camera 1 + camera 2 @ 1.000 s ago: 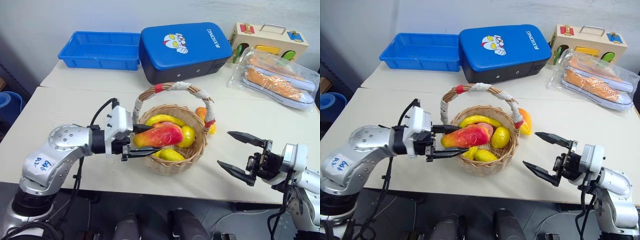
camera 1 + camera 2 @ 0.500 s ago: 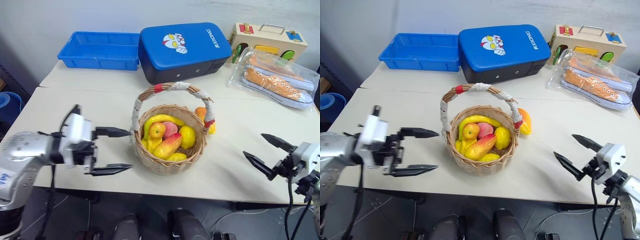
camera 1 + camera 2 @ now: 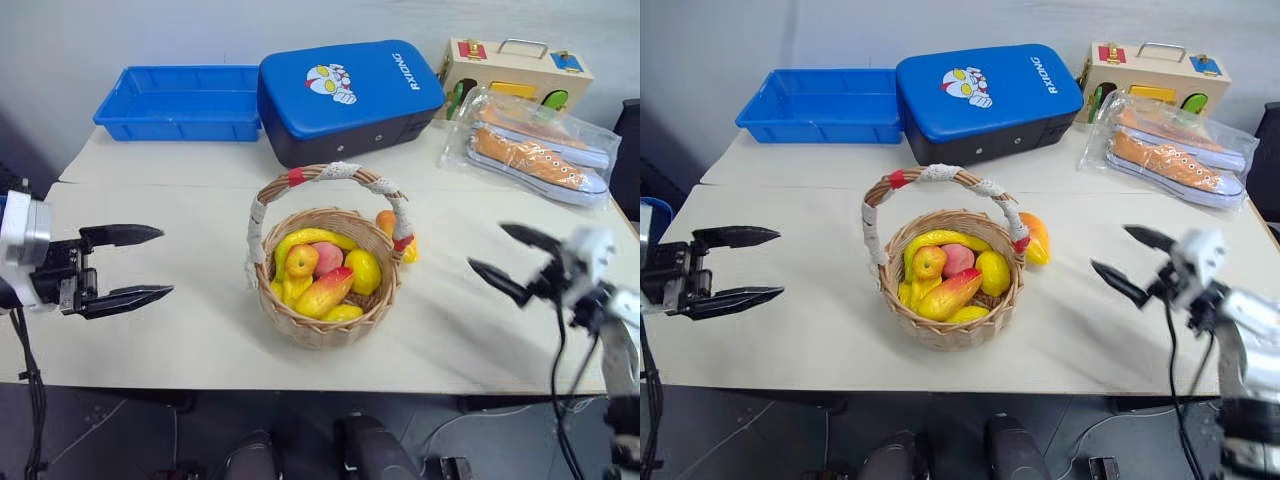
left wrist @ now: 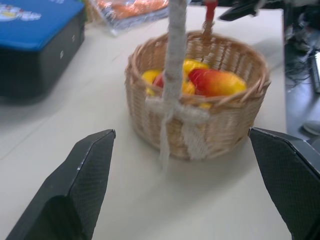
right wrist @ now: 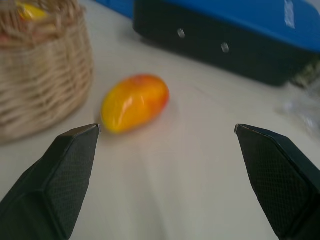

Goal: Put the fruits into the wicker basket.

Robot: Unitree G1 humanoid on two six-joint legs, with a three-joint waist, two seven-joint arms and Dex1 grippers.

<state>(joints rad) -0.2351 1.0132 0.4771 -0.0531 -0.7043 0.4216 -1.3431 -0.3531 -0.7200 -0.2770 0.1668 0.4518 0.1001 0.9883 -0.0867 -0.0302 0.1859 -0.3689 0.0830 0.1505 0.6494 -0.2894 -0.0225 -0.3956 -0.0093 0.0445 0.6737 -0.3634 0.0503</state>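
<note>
The wicker basket [image 3: 320, 290] is sitting on the beige table [image 3: 200, 190] between my two grippers, a round tan woven bowl with a tall arched handle [image 3: 330, 175] wrapped in white cord and banded with red tape. Inside it, glossy toy fruits are lying piled together: a yellow banana [image 3: 310, 238] curving along the far side, a small orange-yellow fruit [image 3: 300, 260] beside a reddish peach [image 3: 328, 256], a round yellow lemon [image 3: 363, 270], and a red-to-yellow mango [image 3: 323, 293] leaning across the front. One more orange-yellow mango [image 5: 134, 102] is lying outside on the table, just beside the basket's far right wall, between it and the blue case [image 3: 350, 95] with the cartoon print. My left gripper [image 3: 128, 266] is hovering over the table's left part, well apart from the basket, its black fingers spread wide and gripping nothing. My right gripper [image 3: 508, 260] is hanging over the right side of the table, fingers likewise splayed and empty, pointing toward the loose mango.
</note>
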